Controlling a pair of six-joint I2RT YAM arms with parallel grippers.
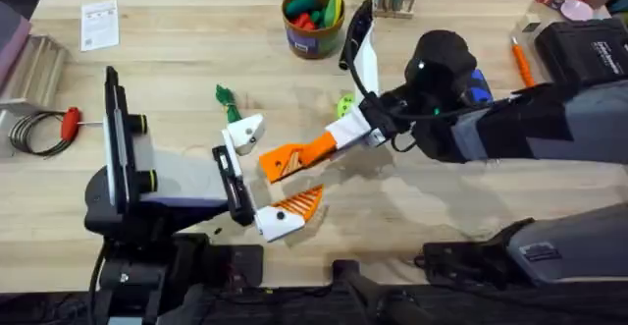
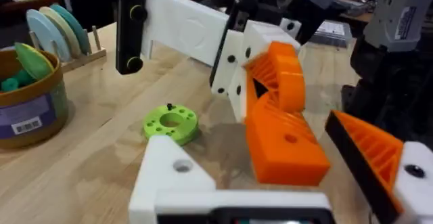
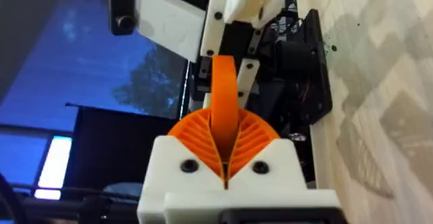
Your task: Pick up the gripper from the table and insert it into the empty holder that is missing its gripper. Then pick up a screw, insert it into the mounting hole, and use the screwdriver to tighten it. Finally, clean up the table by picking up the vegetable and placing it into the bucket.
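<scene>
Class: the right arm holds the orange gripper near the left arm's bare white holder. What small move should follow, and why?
Probably ease the gripper sideways toward the holder: the right tool is shut on it, and in the overhead view its tip sits just short of the bare mount.

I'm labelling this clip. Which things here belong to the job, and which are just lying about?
Job: orange fingertip, clamped in the right gripper; bare holder; blue screwdriver; vegetable; bucket.
Lying about: red-handled tool; thin orange tool; paper card.
</scene>
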